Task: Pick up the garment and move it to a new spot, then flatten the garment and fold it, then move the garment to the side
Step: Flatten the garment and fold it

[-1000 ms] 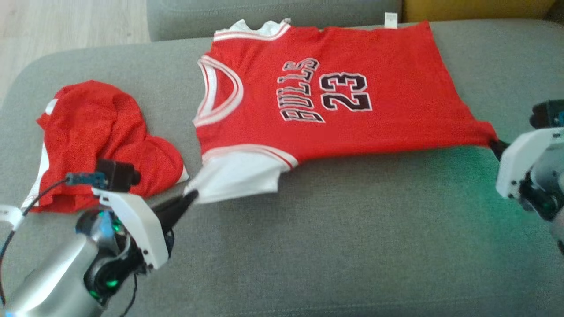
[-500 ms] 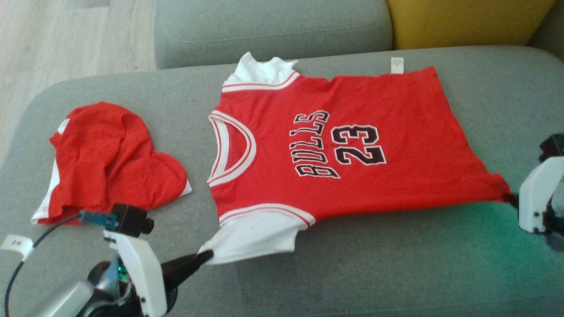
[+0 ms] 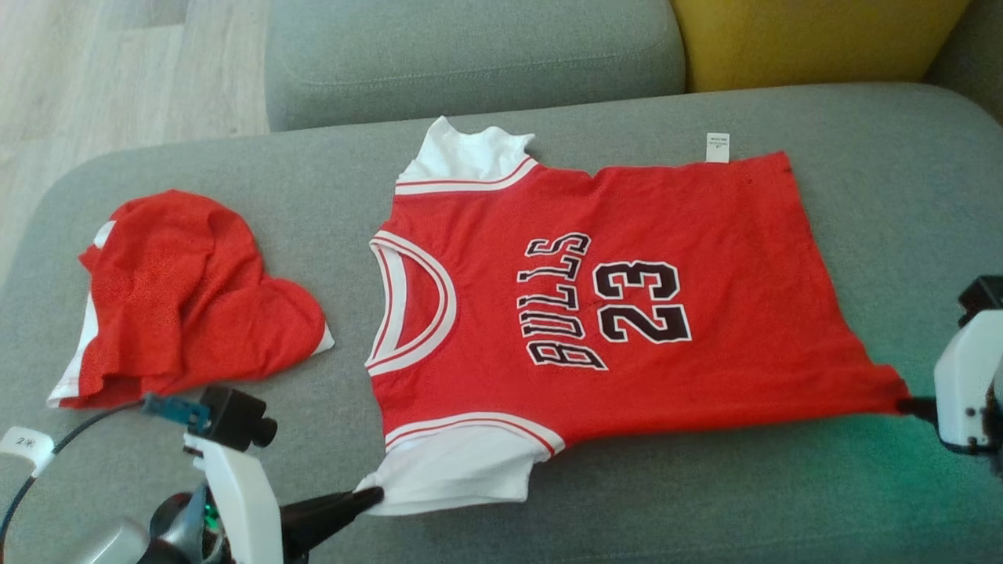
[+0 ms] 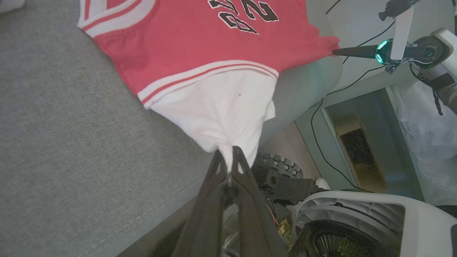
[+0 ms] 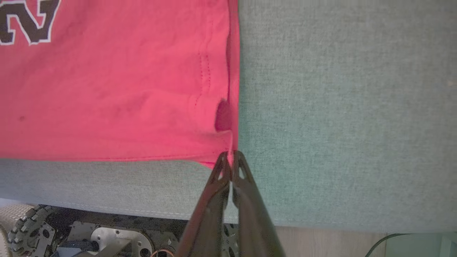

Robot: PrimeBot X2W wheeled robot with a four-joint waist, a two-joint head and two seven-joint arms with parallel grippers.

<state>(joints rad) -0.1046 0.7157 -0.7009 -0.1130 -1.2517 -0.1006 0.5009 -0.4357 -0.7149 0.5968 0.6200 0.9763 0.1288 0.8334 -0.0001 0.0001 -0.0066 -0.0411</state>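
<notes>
The red shirt [image 3: 595, 313] lies spread out on the gray couch [image 3: 666, 509]. Its front faces up, with black letters and the number 23 on it.

The left gripper [image 3: 372, 495] has its two dark fingers [image 4: 210, 200] squeezed tight on the tip of the white sleeve [image 4: 221, 110]. The sleeve fans out from the fingertips. The rest of the shirt lies past it.

The right gripper [image 3: 905, 406] pinches the bottom corner of the shirt. In the right wrist view its fingers [image 5: 250, 207] are closed with a bit of red hem caught between the tips. The shirt spreads up and to the left of those tips. Bare couch is on their right. The corner is drawn into a small point where the fingers grip it.

The near edge of the shirt runs fairly straight from where the white sleeve ends to the right fingertips.

A bunched-up red cloth [image 3: 188, 298] sits on the couch, past the left fingers and off to their left. It does not touch the shirt.

A small white tag [image 3: 717, 147] sticks out from the far edge of the shirt, well away from both grippers.

A yellow pillow [image 3: 815, 39] sits far beyond the right fingers.
</notes>
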